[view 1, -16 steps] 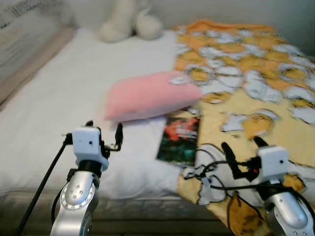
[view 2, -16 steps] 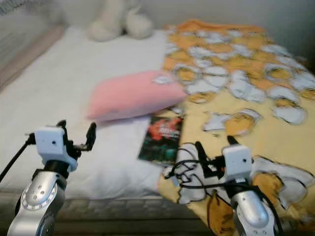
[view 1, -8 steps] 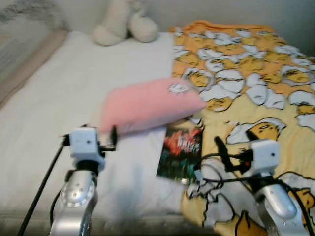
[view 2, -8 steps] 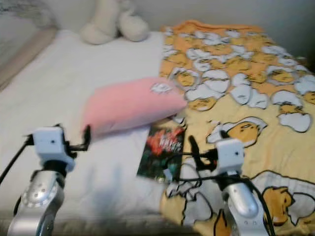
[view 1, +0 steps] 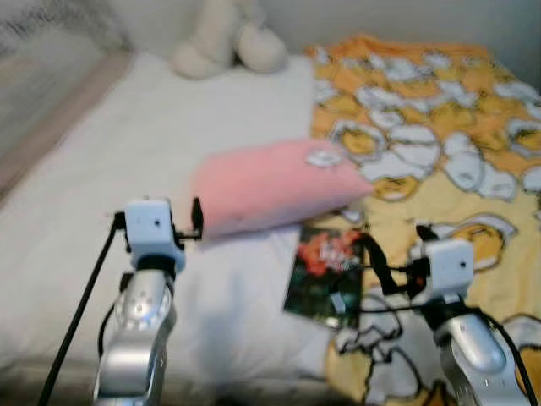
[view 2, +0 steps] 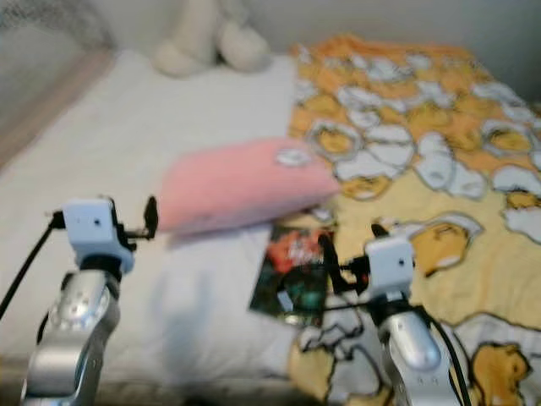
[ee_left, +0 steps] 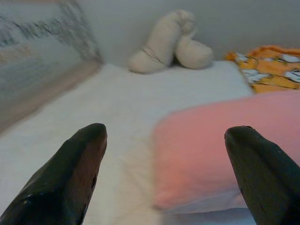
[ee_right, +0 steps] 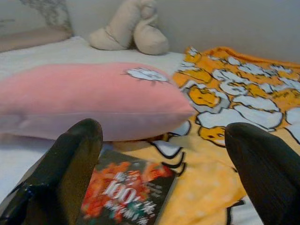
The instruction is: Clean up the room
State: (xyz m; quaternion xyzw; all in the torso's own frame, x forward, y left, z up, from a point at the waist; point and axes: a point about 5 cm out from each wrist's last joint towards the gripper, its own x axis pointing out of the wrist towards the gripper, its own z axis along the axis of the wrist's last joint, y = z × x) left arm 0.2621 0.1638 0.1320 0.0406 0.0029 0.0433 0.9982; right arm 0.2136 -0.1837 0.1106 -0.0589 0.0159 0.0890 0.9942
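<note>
Approach stage: right gripper (ee_right: 161,154) spread wide, empty, aimed at book (view 1: 324,273) beside pink pillow (view 1: 275,183). Left gripper (ee_left: 164,164) wide, empty. Next: lower, straddle book edge.

Pillow (view 1: 270,186) mid-bed (view 1: 110,203). Book (view 1: 325,272) just before pillow, touching blanket (view 1: 439,144) edge. Blanket right of pillow. Plush toy (view 1: 228,42) far behind pillow, at wall.

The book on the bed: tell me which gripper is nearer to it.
Right. The right gripper hovers open at the book's blanket-side edge; the left gripper, also open, sits further off by the pink pillow.
</note>
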